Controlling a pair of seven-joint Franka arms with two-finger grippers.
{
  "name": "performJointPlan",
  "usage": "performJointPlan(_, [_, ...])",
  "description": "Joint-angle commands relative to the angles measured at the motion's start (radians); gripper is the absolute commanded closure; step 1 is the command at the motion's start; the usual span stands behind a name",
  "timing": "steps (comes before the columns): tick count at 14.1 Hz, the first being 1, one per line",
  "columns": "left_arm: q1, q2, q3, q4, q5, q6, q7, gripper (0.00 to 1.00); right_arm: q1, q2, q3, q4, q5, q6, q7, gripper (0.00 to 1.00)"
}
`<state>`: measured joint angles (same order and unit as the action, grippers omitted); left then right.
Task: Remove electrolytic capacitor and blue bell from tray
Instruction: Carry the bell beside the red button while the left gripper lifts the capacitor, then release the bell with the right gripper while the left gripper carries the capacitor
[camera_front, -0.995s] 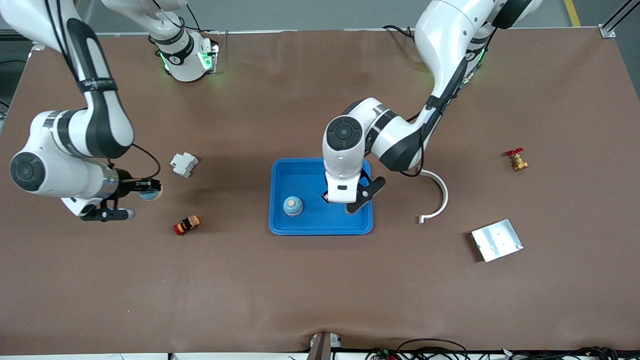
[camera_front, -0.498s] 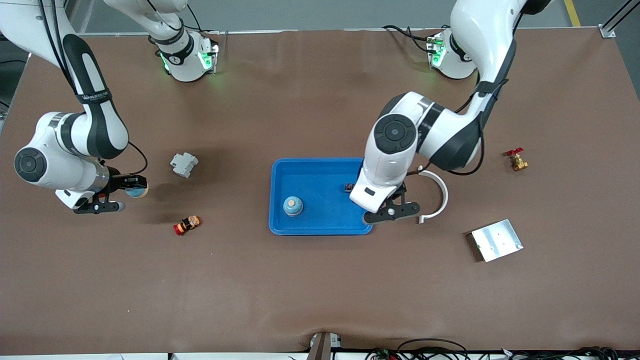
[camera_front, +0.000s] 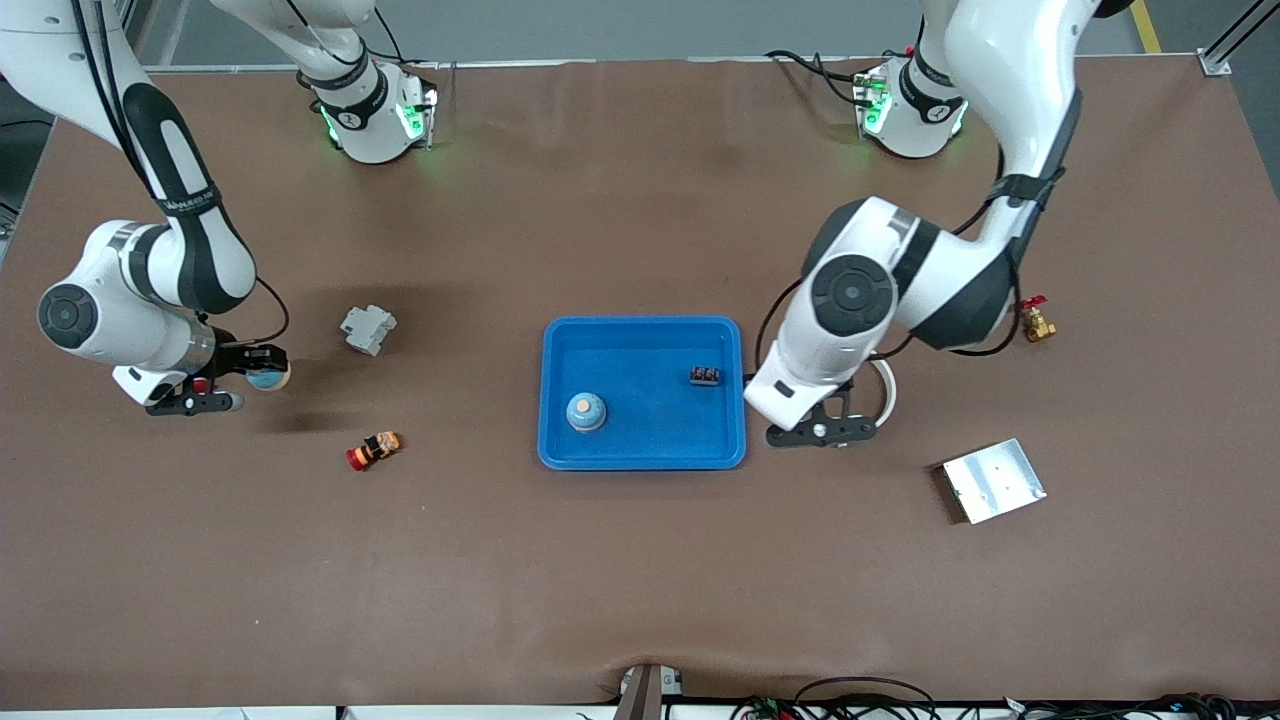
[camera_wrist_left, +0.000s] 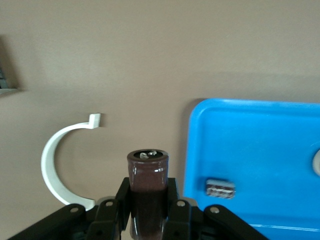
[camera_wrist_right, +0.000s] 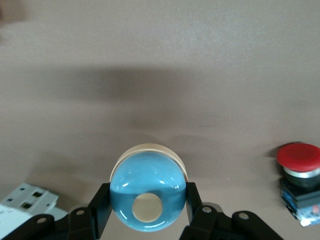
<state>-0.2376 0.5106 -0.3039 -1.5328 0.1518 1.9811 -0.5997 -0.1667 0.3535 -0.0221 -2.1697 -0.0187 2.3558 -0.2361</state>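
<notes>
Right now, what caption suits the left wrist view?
Left end effector holding a brown capacitor beside the blue tray.

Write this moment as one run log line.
left gripper: holds electrolytic capacitor, off tray | right gripper: holds blue bell

Left pincer (camera_front: 822, 432) carried electrolytic capacitor (camera_wrist_left: 148, 192) off tray (camera_front: 560, 450).

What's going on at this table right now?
Both arms are carrying parts away from the blue tray. The left gripper is shut on the electrolytic capacitor, over the table beside the tray near a white curved piece. The right gripper is shut on a blue bell over the table toward the right arm's end. Another blue bell and a small black component sit in the tray.
</notes>
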Motion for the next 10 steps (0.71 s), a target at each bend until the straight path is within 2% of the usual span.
performJointPlan(1, [0.138,-0.148,-0.072,-0.295,-0.014,0.19,0.115,1.0,-0.022,0.041,0.021,-0.01,-0.017,0.033,-0.003,0.84])
performJointPlan(2, [0.149,-0.167,-0.073,-0.375,-0.009,0.27,0.147,1.0,-0.023,0.041,0.021,-0.006,-0.015,0.022,0.004,0.55])
performJointPlan(3, [0.162,-0.176,-0.073,-0.43,-0.008,0.331,0.17,1.0,-0.023,0.041,0.021,-0.002,-0.015,0.017,0.006,0.09])
performJointPlan(4, [0.173,-0.178,-0.073,-0.472,-0.006,0.37,0.188,1.0,-0.022,0.041,0.021,0.007,-0.015,0.01,0.008,0.0])
performJointPlan(10, [0.182,-0.176,-0.069,-0.616,0.018,0.52,0.232,1.0,0.007,0.033,0.039,0.252,0.005,-0.315,0.012,0.0])
